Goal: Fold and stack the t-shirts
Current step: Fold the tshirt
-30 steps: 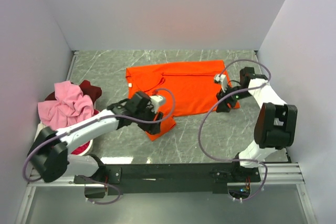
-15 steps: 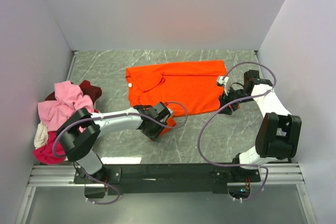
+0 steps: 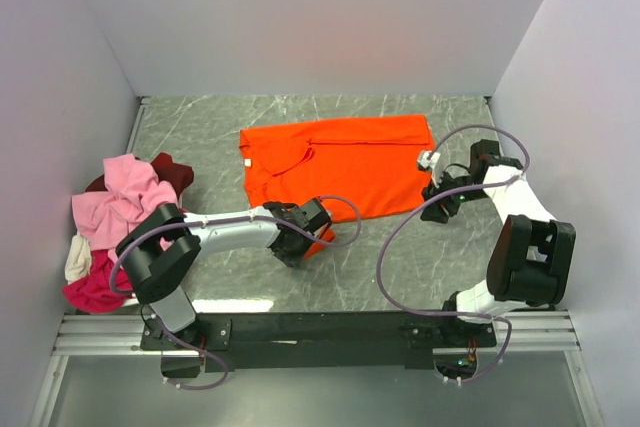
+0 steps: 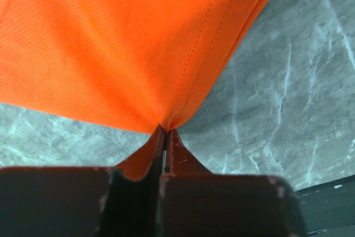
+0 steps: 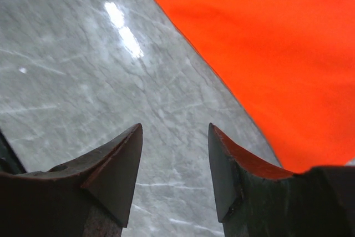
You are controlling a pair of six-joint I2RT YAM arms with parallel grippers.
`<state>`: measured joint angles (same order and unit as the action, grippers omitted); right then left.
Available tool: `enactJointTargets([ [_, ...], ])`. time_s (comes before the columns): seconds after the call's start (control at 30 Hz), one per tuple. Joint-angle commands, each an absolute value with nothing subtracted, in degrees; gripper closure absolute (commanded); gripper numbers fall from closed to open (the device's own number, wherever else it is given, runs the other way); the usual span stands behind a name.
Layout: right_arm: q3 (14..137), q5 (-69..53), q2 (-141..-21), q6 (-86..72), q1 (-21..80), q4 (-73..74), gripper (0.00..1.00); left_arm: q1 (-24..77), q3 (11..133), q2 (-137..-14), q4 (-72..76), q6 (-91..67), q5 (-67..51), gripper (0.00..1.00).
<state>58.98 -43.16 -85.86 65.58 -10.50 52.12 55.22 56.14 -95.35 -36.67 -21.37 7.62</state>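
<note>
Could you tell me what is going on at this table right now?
The left tool is shut on the near corner of the orange t-shirt, which lies spread on the table. The right tool hangs open over bare marble beside the shirt's right edge. A heap of pink and magenta t-shirts sits at the left.

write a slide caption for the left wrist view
Left gripper shut on a corner of the orange t-shirt, with the grey marble table beneath

Orange t-shirt [image 3: 350, 162] lies spread flat centrally; pink, magenta, cream tees [image 3: 128, 199] heaped left.
</note>
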Motion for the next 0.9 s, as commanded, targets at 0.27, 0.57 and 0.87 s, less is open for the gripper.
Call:
enactJointTargets([
  [0.27, 55.9, -23.0, -84.7, 81.0, -12.1, 41.1, 0.45, 55.3, 57.8, -91.1, -38.2, -22.1, 7.2, 1.00],
  [0.57, 60.8, -14.3, -95.6, 82.9, -12.2, 36.8, 0.47, 53.9, 57.9, -89.5, -38.4, -21.2, 6.3, 1.00],
  [0.87, 62.2, -13.5, -100.6, 81.5, -12.2, 33.8, 0.49, 52.8, 58.2, -88.9, -38.5, -20.8, 5.9, 1.00],
])
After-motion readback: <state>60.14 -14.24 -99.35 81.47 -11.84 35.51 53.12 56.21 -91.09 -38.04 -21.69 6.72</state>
